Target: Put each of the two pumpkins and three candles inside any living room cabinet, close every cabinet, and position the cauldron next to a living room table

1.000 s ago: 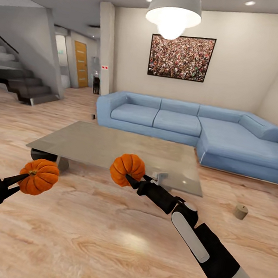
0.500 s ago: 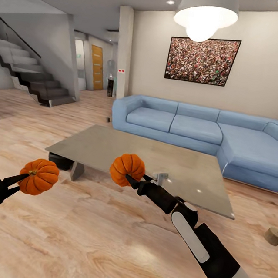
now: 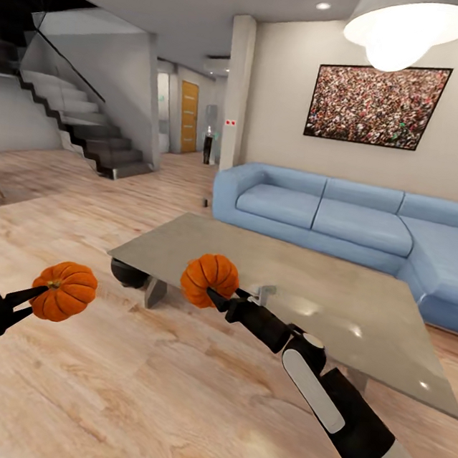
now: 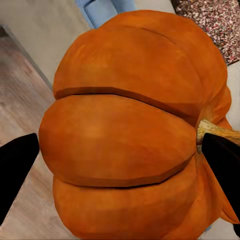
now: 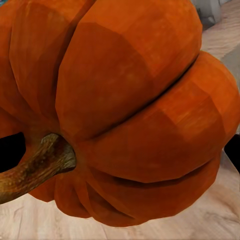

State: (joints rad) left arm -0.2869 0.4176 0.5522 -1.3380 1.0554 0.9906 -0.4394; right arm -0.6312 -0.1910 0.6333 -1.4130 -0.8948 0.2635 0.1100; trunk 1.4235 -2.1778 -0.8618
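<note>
Both grippers carry small orange ribbed pumpkins above the wooden floor. My left gripper is shut on one pumpkin at the lower left; up close, this pumpkin sits between two black fingertips. My right gripper is shut on the other pumpkin, in front of the low grey table; the right wrist view shows that pumpkin and its brown stem. A round black cauldron sits on the floor under the table's near left corner, partly hidden. One small candle stands on the floor by the sofa's left end; the other candles and the cabinet are out of view.
A blue corner sofa stands behind the table against the far wall. A staircase rises at the left, with a hallway and an orange door beyond it. A pendant lamp hangs overhead. Bare wood floor spreads to the left and front.
The camera has turned left, so the table, sofa and stairs have shifted right in the picture and the candle on the floor at the right has left the frame. Both arms hold their pumpkins as before.
</note>
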